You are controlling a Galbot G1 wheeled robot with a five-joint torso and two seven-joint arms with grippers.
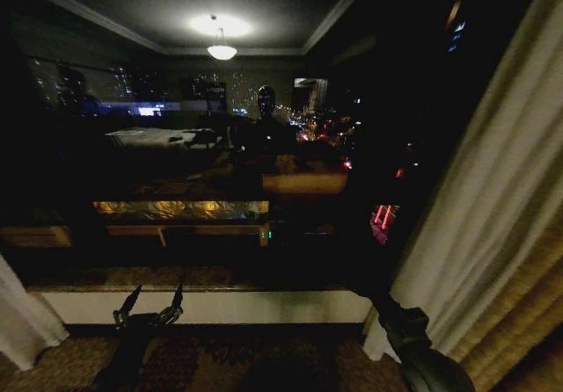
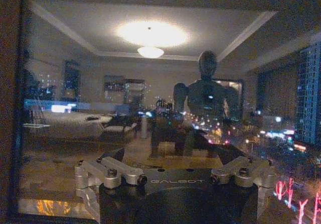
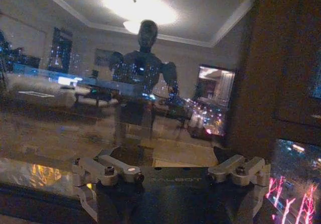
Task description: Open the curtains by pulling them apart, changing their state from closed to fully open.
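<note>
Both curtains (image 1: 493,181) pulled aside, window (image 1: 220,146) bare.
Task looks essentially done; left gripper (image 1: 149,304) hangs low, fingers spread, holding nothing; right gripper's fingers: spread too.

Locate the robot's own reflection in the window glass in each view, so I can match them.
Head view: the robot's reflection is a dark figure at centre, below and right of the ceiling lamp.
Left wrist view: pale figure beyond the lamp.
Right wrist view: figure, head against the lamp's glow.
Shared landmark: the ceiling lamp.
</note>
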